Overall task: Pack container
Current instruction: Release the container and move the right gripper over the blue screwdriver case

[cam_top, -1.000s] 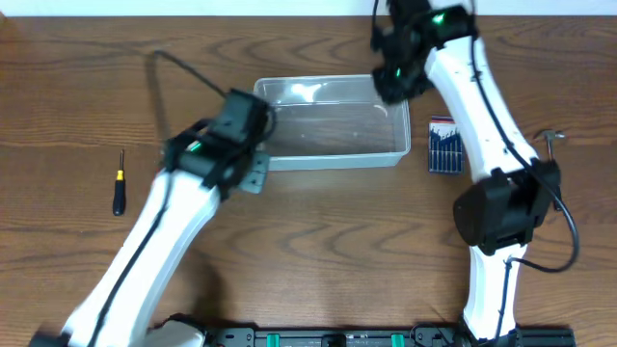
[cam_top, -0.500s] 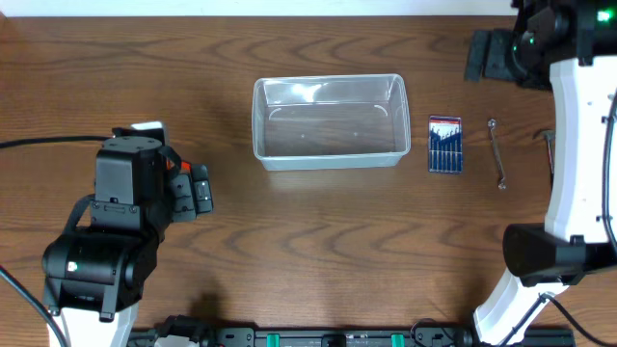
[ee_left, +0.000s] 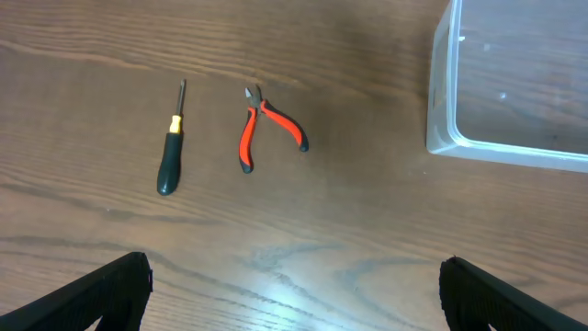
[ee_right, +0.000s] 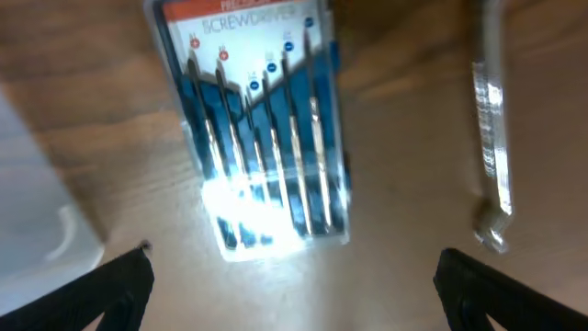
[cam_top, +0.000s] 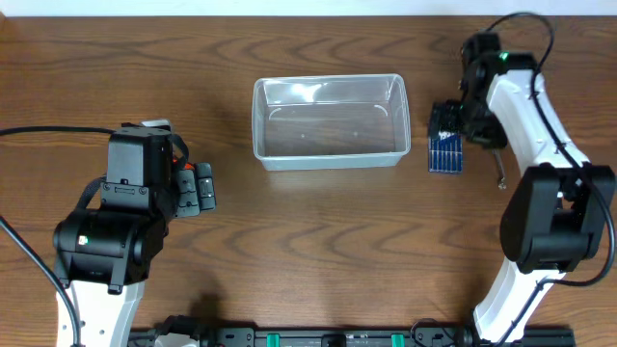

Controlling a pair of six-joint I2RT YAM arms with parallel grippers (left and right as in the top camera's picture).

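Observation:
The container (cam_top: 328,145), a clear plastic bin with a rim, stands empty at the table's middle; its corner shows in the left wrist view (ee_left: 514,138). My left gripper (ee_left: 294,299) hovers open over bare wood, left of the container (cam_top: 201,188). Ahead of it lie red-handled pliers (ee_left: 266,133) and a black-and-yellow screwdriver (ee_left: 170,156). My right gripper (ee_right: 294,294) hangs open just above a blue screwdriver set (ee_right: 257,129), right of the container (cam_top: 451,123). Nothing is between either pair of fingers.
A slim metal wrench (ee_right: 491,138) lies right of the screwdriver set (cam_top: 445,154), also seen from overhead (cam_top: 498,166). The left arm's body hides the pliers and the screwdriver from overhead.
Both arms have left the container and both grippers have opened. The left arm drew back to the left. The right arm swung out to the far right, then came in over the screwdriver set.

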